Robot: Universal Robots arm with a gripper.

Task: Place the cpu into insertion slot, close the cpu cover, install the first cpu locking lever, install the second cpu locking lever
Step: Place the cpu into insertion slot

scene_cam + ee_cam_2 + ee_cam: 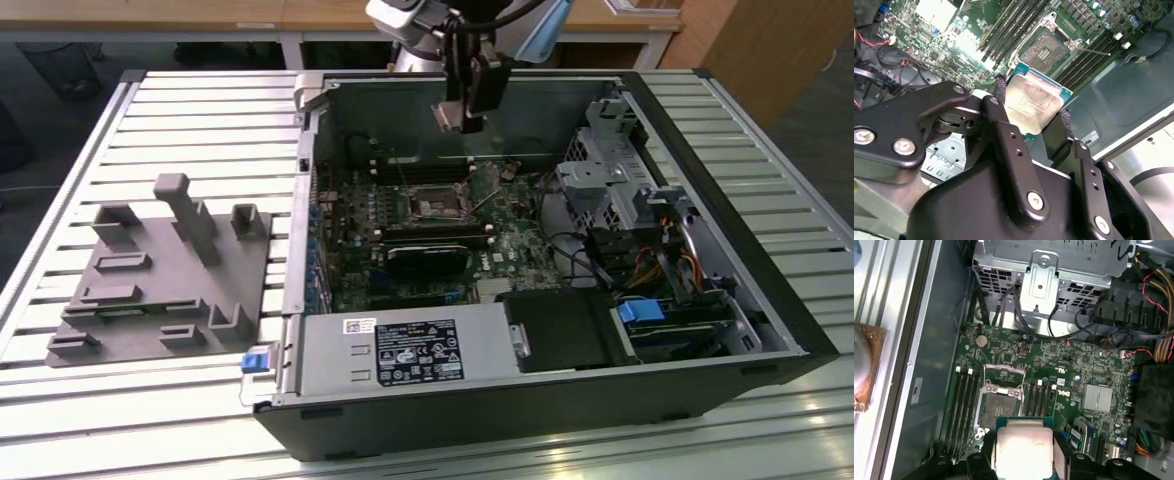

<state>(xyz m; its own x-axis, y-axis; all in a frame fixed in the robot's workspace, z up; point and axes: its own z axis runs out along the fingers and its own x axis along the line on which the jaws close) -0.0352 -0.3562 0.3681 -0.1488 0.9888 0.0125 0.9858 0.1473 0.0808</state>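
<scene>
Claw [461, 118] clenched on the cpu [455, 119]. In the second wrist view, 2 black fingers [1002, 100] pinch opposite edges of the chip [1033, 106], silvery top facing the camera.

I have the claw hanging over the open computer case [534, 415], which lies on the slatted bench [200, 110]. The chip is in the air, clear of the green board [1064, 360].

Insertion slot [996, 409] is bare: dark centre, thin metal rim, set between 2 banks of long memory slots [964, 405]. In the first wrist view the chip sits just short of the slot.

Cpu cover [1004, 368] looks swung up at the slot's far edge.

Grey fixture [147, 290] lies on the bench at the exterior view's left, close beside the case.
</scene>
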